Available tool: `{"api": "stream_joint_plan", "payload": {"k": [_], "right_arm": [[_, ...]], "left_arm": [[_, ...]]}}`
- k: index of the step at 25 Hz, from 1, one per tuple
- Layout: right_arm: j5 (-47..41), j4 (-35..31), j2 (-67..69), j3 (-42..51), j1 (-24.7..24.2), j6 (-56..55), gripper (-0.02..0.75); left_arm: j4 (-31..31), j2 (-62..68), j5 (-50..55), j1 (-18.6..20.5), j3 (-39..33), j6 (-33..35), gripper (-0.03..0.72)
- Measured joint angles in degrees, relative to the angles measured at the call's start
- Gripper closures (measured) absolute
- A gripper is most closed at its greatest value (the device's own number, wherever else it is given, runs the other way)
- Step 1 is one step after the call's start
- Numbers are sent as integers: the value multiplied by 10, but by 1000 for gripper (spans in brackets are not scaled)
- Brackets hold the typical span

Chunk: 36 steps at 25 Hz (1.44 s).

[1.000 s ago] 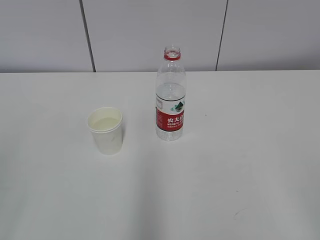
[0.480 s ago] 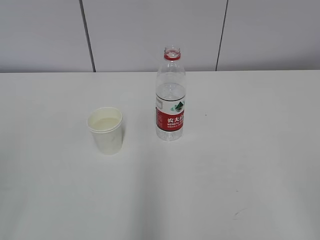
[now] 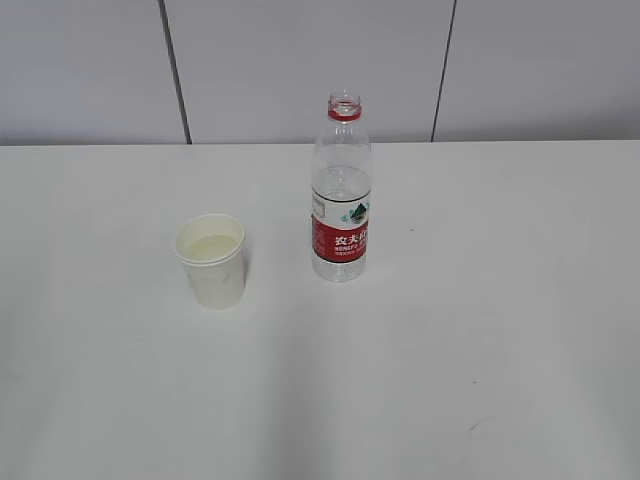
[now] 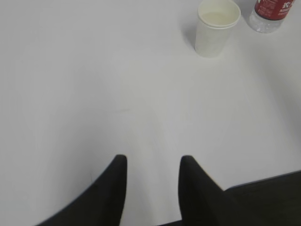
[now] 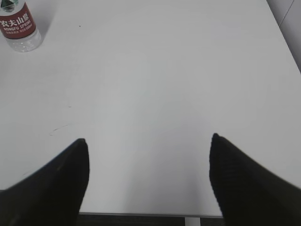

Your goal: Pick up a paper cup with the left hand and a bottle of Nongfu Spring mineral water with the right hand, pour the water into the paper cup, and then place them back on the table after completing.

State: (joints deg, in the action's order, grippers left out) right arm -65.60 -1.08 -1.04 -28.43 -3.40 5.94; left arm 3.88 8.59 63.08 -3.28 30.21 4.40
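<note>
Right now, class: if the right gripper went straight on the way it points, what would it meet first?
Probably only bare table. The right gripper is open, and the bottle stands far left of its line; depth is uncertain.

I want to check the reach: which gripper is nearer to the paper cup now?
Left, probably. The left gripper sees the paper cup up to its right; the right gripper sees only the bottle.

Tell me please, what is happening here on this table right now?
Nothing is being handled. The paper cup and the uncapped water bottle stand upright, apart, on the white table. The cup seems to hold some liquid. The left gripper is part open and the right gripper open, both empty, far back from the two things.
</note>
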Motion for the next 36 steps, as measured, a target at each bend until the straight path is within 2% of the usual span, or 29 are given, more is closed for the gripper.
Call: {"api": "stream_joint_plan", "payload": {"k": [36], "right_arm": [[0,0,0,0,0,0,151]], "left_arm": [[0,0,0,0,0,0,450]]}}
